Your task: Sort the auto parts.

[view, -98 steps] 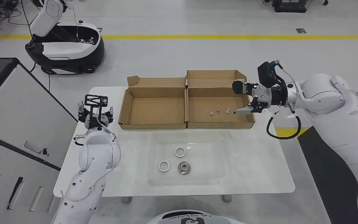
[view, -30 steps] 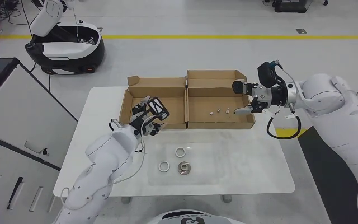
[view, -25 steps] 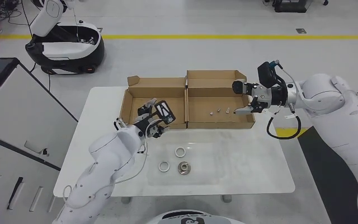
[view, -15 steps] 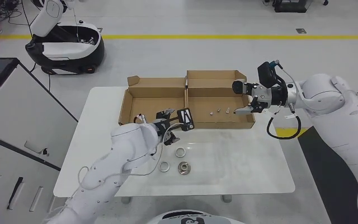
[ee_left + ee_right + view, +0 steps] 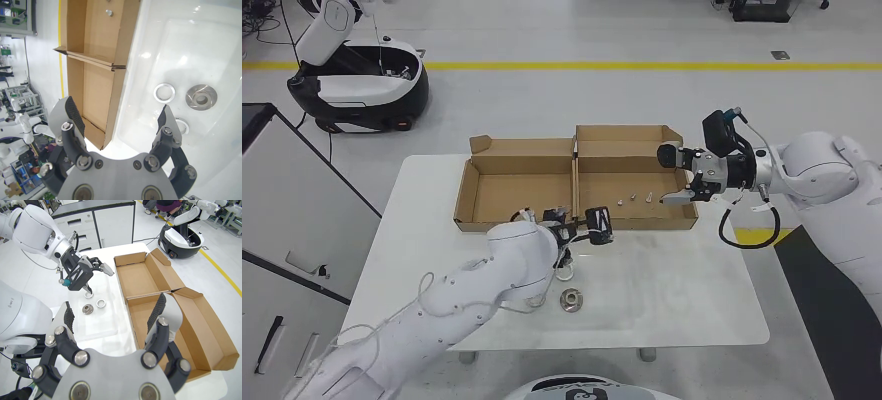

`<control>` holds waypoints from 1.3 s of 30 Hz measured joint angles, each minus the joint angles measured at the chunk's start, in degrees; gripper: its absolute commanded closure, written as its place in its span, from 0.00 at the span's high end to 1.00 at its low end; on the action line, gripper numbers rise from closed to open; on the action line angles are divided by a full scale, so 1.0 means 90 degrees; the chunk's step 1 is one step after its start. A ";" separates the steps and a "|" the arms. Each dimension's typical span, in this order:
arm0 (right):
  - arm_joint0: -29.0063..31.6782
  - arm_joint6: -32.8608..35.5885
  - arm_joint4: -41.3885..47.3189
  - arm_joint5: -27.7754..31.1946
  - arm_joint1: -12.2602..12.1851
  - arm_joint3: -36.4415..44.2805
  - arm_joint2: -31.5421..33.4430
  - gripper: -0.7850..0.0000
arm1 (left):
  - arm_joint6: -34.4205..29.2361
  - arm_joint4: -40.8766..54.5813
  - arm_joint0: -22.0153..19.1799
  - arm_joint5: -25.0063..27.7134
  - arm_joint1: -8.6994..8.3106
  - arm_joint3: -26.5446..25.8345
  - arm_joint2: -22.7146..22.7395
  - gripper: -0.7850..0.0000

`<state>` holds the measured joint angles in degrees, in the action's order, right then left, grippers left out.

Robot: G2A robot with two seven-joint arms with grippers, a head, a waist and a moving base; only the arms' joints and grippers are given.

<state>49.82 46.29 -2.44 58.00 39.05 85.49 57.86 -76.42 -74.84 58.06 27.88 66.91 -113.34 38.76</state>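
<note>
Left of centre in the top view sits one cardboard box (image 5: 512,195). At centre the left gripper (image 5: 117,106) hovers, fingers spread, over the clear tray (image 5: 622,290), one fingertip (image 5: 165,121) just beside a ring (image 5: 181,124), possibly touching it. A second ring (image 5: 164,92) and a flanged disc (image 5: 201,97) lie near. Right of centre, the right gripper (image 5: 115,302), fingers spread, hangs at the right-hand wall of the second box (image 5: 632,175), which holds small bolts (image 5: 634,196)

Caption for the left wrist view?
Open left gripper above two rings and a flanged disc, beside cardboard boxes.
</note>
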 measured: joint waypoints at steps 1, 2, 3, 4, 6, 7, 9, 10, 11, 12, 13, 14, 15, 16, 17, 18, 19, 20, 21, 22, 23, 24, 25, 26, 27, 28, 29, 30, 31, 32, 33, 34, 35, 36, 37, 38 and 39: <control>0.0000 0.0000 0.0000 0.0000 0.0000 0.0000 0.0000 1.00 | -0.0010 0.0126 -0.0085 -0.0010 -0.0057 0.0004 -0.0077 1.00; 0.0000 0.0000 0.0000 0.0000 0.0000 0.0000 0.0000 1.00 | -0.0024 0.0270 -0.0168 -0.0024 -0.0113 0.0011 -0.0154 1.00; 0.0000 0.0000 0.0000 0.0000 0.0000 0.0000 0.0000 1.00 | -0.0038 0.0486 -0.0290 -0.0038 -0.0189 0.0029 -0.0261 1.00; 0.0000 0.0000 0.0000 0.0000 0.0000 0.0000 0.0000 1.00 | -0.0039 0.0664 -0.0391 -0.0040 -0.0247 0.0042 -0.0346 1.00; 0.0000 0.0000 0.0000 0.0000 0.0000 0.0000 0.0000 1.00 | -0.0051 0.1162 -0.0647 -0.0051 -0.0380 0.0059 -0.0526 1.00; 0.0000 0.0000 0.0000 0.0000 0.0000 0.0000 0.0000 1.00 | -0.0056 0.1368 -0.0772 -0.0056 -0.0438 0.0052 -0.0610 1.00; 0.0000 0.0000 0.0000 0.0000 0.0000 0.0000 0.0000 1.00 | -0.0084 0.1851 -0.1059 -0.0084 -0.0569 0.0025 -0.0813 1.00; 0.0000 0.0000 0.0000 0.0000 0.0000 0.0000 0.0000 1.00 | -0.0100 0.2059 -0.1180 -0.0100 -0.0623 0.0012 -0.0904 1.00; 0.0000 0.0000 0.0000 0.0000 0.0000 0.0000 0.0000 1.00 | -0.0116 0.2274 -0.1295 -0.0117 -0.0675 0.0005 -0.0992 1.00; 0.0000 0.0000 0.0000 0.0000 0.0000 0.0000 0.0000 1.00 | -0.0140 0.2551 -0.1442 -0.0140 -0.0738 0.0010 -0.1102 1.00; 0.0000 0.0000 0.0000 0.0000 0.0000 0.0000 0.0000 1.00 | -0.0160 0.2733 -0.1550 -0.0160 -0.0781 0.0025 -0.1184 1.00; 0.0000 0.0000 0.0000 0.0000 0.0000 0.0000 0.0000 1.00 | -0.0184 0.2876 -0.1654 -0.0184 -0.0819 0.0049 -0.1267 1.00; 0.0000 0.0000 0.0000 0.0000 0.0000 0.0000 0.0000 1.00 | -0.0216 0.2986 -0.1787 -0.0216 -0.0862 0.0079 -0.1391 1.00; 0.0000 0.0000 0.0000 0.0000 0.0000 0.0000 0.0000 1.00 | -0.0228 0.3018 -0.1878 -0.0229 -0.0886 0.0091 -0.1492 1.00; 0.0000 0.0000 0.0000 0.0000 0.0000 0.0000 0.0000 1.00 | -0.0226 0.3044 -0.1957 -0.0227 -0.0905 0.0100 -0.1589 1.00; 0.0000 0.0000 0.0000 0.0000 0.0000 0.0000 0.0000 1.00 | -0.0210 0.3086 -0.2039 -0.0211 -0.0922 0.0119 -0.1707 1.00; 0.0000 0.0000 0.0000 0.0000 0.0000 0.0000 0.0000 1.00 | -0.0195 0.3105 -0.2092 -0.0196 -0.0929 0.0137 -0.1791 1.00; 0.0000 0.0000 0.0000 0.0000 0.0000 0.0000 0.0000 1.00 | -0.0178 0.3124 -0.2132 -0.0179 -0.0931 0.0160 -0.1866 1.00; 0.0000 0.0000 0.0000 0.0000 0.0000 0.0000 0.0000 1.00 | -0.0152 0.3150 -0.2169 -0.0153 -0.0929 0.0201 -0.1958 1.00; 0.0000 0.0000 0.0000 0.0000 0.0000 0.0000 0.0000 1.00 | -0.0130 0.3158 -0.2191 -0.0132 -0.0924 0.0237 -0.2025 1.00; 0.0000 0.0000 0.0000 0.0000 0.0000 0.0000 0.0000 1.00 | -0.0108 0.3159 -0.2208 -0.0110 -0.0915 0.0273 -0.2087 1.00; 0.0000 0.0000 0.0000 0.0000 0.0000 0.0000 0.0000 1.00 | -0.0078 0.3171 -0.2224 -0.0080 -0.0901 0.0325 -0.2157 1.00; 0.0000 0.0000 0.0000 0.0000 0.0000 0.0000 0.0000 1.00 | -0.0058 0.3180 -0.2235 -0.0060 -0.0888 0.0368 -0.2199 0.96; 0.0000 0.0000 0.0000 0.0000 0.0000 0.0000 0.0000 1.00 | -0.0043 0.3187 -0.2242 -0.0045 -0.0874 0.0412 -0.2229 0.89; 0.0000 0.0000 0.0000 0.0000 0.0000 0.0000 0.0000 1.00 | -0.0025 0.3197 -0.2246 -0.0027 -0.0853 0.0470 -0.2257 0.87; 0.0000 0.0000 0.0000 0.0000 0.0000 0.0000 0.0000 1.00 | -0.0010 0.3201 -0.2247 -0.0017 -0.0837 0.0512 -0.2269 0.83; 0.0000 0.0000 0.0000 0.0000 0.0000 0.0000 0.0000 1.00 | 0.0008 0.3199 -0.2247 -0.0010 -0.0819 0.0551 -0.2279 0.74; 0.0000 0.0000 0.0000 0.0000 0.0000 0.0000 0.0000 1.00 | 0.0035 0.3182 -0.2245 -0.0008 -0.0795 0.0600 -0.2292 0.65; 0.0000 0.0000 0.0000 0.0000 0.0000 0.0000 0.0000 1.00 | 0.0053 0.3158 -0.2242 -0.0007 -0.0777 0.0633 -0.2304 0.55; 0.0000 0.0000 0.0000 0.0000 0.0000 0.0000 0.0000 1.00 | 0.0072 0.3128 -0.2240 -0.0007 -0.0758 0.0663 -0.2317 0.47; 0.0000 0.0000 0.0000 0.0000 0.0000 0.0000 0.0000 1.00 | 0.0101 0.3085 -0.2238 -0.0003 -0.0734 0.0694 -0.2333 0.46; 0.0000 0.0000 0.0000 0.0000 0.0000 0.0000 0.0000 1.00 | 0.0128 0.3054 -0.2235 0.0004 -0.0717 0.0718 -0.2343 0.47; 0.0000 0.0000 0.0000 0.0000 0.0000 0.0000 0.0000 1.00 | 0.0156 0.3023 -0.2229 0.0013 -0.0700 0.0746 -0.2355 0.46; 0.0000 0.0000 0.0000 0.0000 0.0000 0.0000 0.0000 1.00 | 0.0195 0.2978 -0.2218 0.0031 -0.0679 0.0792 -0.2374 0.45; 0.0000 0.0000 0.0000 0.0000 0.0000 0.0000 0.0000 1.00 | 0.0220 0.2936 -0.2209 0.0050 -0.0663 0.0830 -0.2392 0.45; 0.0000 0.0000 0.0000 0.0000 0.0000 0.0000 0.0000 1.00 | 0.0246 0.2887 -0.2200 0.0067 -0.0648 0.0871 -0.2409 0.44; 0.0000 0.0000 0.0000 0.0000 0.0000 0.0000 0.0000 1.00 | 0.0288 0.2822 -0.2188 0.0083 -0.0627 0.0923 -0.2427 0.44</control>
<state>49.82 46.29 -2.44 58.00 39.05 85.49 57.86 -73.83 -49.45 38.37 28.63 61.26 -105.03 16.92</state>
